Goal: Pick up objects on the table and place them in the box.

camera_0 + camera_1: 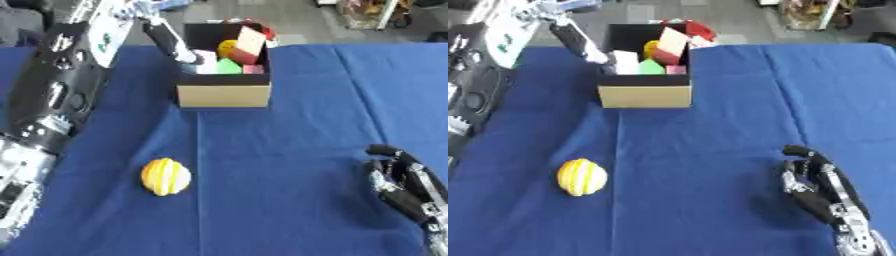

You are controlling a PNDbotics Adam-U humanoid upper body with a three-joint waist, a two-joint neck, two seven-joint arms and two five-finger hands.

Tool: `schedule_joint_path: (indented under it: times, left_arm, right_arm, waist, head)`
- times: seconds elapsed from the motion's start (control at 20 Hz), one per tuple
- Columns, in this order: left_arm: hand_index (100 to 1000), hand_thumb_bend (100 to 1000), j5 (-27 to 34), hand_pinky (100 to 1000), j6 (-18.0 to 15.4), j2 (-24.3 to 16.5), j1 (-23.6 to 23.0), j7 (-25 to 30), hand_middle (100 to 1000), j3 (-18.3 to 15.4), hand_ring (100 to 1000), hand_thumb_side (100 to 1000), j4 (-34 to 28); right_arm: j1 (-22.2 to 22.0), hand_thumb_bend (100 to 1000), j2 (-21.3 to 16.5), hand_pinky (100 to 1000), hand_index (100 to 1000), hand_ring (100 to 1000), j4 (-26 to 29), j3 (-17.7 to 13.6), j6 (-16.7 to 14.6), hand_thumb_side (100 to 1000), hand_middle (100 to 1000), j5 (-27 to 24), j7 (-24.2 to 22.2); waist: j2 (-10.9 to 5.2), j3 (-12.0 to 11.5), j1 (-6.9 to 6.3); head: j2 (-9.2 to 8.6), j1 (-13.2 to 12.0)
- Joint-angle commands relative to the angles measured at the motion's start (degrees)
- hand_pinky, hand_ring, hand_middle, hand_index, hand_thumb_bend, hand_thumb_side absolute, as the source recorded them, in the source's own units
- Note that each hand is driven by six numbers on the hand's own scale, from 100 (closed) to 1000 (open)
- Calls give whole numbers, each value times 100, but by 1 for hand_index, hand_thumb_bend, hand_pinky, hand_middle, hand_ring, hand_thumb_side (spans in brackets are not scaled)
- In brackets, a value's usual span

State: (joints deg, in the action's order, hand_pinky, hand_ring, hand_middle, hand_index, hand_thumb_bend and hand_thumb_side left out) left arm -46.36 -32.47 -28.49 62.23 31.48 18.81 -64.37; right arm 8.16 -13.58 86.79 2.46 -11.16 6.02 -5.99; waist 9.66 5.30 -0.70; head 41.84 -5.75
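- The right hand (820, 187) rests low at the right side, on the blue cloth of the counter (332, 100); its fingers (411, 172) point forward and to the left, relaxed and a little bent, and they hold nothing.
- An oval yellow toy with pale stripes (165, 176) lies on the cloth at the lower left, well apart from the right hand and from the box.
- The left arm (52, 100) comes in along the left edge (black with silver parts) and reaches toward the far end of the counter.
- The cardboard box (223, 95) stands upright in the middle far part of the counter, with its tan front wall toward the camera and a dark inside.
- In the box there are several coloured things: a green block (229, 66), a white piece (206, 61), a yellow one (227, 47), and a pink and cream block (250, 42) that leans above the others.
- The left hand (171, 42) is at the left wall of the box, with its fingers stretched out toward the rim; I see nothing held in them.
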Motion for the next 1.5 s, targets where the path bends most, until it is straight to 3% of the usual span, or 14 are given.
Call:
schedule_joint_path:
  times: [0.05, 0.25, 0.6, 1.05, 1.25, 1.5]
  left_arm:
    - [974, 584, 647, 869, -920, -411, -51, 1239, 856, 516, 841, 467, -414]
    - [968, 540, 1365, 862, -1010, -560, -318, 1957, 848, 990, 831, 588, -531]
    - [976, 538, 1383, 861, -1058, -519, -755, 2048, 866, 1314, 834, 672, -299]
    - [962, 547, 1078, 859, -1527, -476, -940, 2049, 847, 1640, 828, 639, 275]
    - [960, 542, 1384, 859, -1694, -610, -857, 2049, 842, 1697, 825, 632, 269]
    - [960, 526, 1958, 860, -1614, -854, -867, 2049, 841, 1772, 826, 587, -18]
  right_arm:
    - [26, 100, -150, 756, 805, 666, 89, -44, -35, 251, 747, 58, -1]
    - [61, 100, -132, 756, 805, 666, 149, -68, -78, 292, 747, 68, -2]
    - [186, 100, -73, 757, 804, 665, 623, -101, -205, 425, 745, -86, -87]
    - [187, 100, -94, 758, 804, 666, 965, -127, -115, 428, 746, -281, -254]
    - [126, 100, -138, 758, 804, 667, 943, -157, -89, 425, 746, -248, -238]
    - [14, 100, -195, 758, 805, 667, 891, -198, -79, 424, 746, -189, -190]
  waist:
    - [-180, -15, -85]
    - [-225, -35, -113]
    - [-266, -12, -134]
    - [-269, -5, -164]
    - [-317, -89, -205]
    - [-417, -260, -270]
  head:
    - [32, 35]
    - [45, 27]
    - [37, 6]
    - [69, 31]
    - [136, 98]
    - [223, 206]
